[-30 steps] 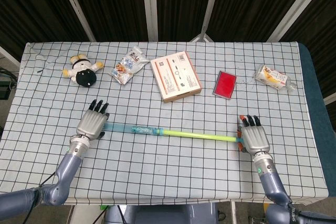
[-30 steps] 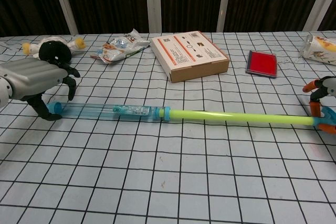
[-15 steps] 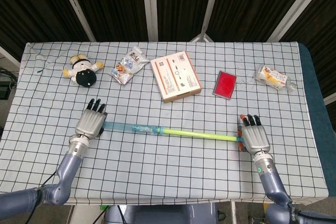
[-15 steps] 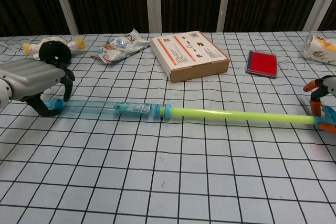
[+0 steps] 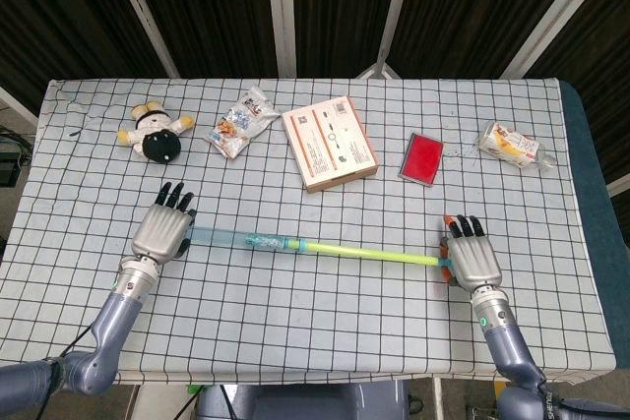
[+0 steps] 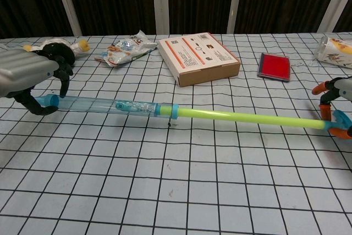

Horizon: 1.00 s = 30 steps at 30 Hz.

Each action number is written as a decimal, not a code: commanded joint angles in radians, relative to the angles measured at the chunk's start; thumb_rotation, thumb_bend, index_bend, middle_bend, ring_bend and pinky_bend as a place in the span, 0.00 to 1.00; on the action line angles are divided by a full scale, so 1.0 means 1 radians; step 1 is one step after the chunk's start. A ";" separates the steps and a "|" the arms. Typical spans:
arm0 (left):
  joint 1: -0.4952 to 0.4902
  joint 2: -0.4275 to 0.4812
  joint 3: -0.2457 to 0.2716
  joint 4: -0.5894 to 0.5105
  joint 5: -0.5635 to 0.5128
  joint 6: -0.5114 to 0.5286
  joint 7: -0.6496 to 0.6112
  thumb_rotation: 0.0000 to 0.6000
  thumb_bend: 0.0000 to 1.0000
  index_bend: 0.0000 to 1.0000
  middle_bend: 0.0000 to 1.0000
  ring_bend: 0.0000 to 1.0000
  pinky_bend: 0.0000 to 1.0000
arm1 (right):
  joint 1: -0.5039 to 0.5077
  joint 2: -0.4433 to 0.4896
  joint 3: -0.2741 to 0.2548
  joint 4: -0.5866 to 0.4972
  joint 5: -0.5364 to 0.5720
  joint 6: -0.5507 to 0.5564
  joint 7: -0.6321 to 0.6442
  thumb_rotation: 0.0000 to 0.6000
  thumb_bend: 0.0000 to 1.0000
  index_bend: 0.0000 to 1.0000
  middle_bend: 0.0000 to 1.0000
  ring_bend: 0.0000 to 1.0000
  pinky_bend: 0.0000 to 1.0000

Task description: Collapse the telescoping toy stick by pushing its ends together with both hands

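Note:
The telescoping toy stick (image 5: 295,244) (image 6: 165,111) stretches across the table in front of me, a clear blue tube on the left and a thin yellow-green rod (image 6: 247,118) on the right. It hangs slightly above the cloth and is still long. My left hand (image 5: 163,231) (image 6: 27,71) curls its thumb and fingers around the blue end. My right hand (image 5: 472,261) (image 6: 336,93) pinches the rod's far tip at the right edge of the chest view.
Behind the stick lie a cardboard box (image 5: 330,143), a red card case (image 5: 423,157), two snack packets (image 5: 239,121) (image 5: 512,145) and a plush toy (image 5: 156,131). A checked cloth (image 5: 315,331) covers the table.
Both hands have lifted the stick off the cloth. The left hand has drawn the blue end up and a little to the left, and the stick now tilts slightly.

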 commanded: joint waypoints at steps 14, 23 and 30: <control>-0.003 0.014 0.017 -0.097 0.021 0.033 0.015 1.00 0.54 0.55 0.14 0.00 0.00 | -0.011 0.019 -0.002 -0.060 -0.054 0.022 0.044 1.00 0.48 0.60 0.16 0.00 0.00; -0.016 -0.005 0.021 -0.139 0.027 0.045 0.039 1.00 0.54 0.55 0.14 0.00 0.00 | -0.012 0.029 -0.002 -0.081 -0.081 0.022 0.069 1.00 0.47 0.60 0.16 0.00 0.00; -0.026 -0.036 0.025 -0.155 0.018 0.053 0.071 1.00 0.54 0.55 0.14 0.00 0.00 | -0.014 0.036 0.000 -0.096 -0.079 0.013 0.089 1.00 0.47 0.60 0.16 0.00 0.00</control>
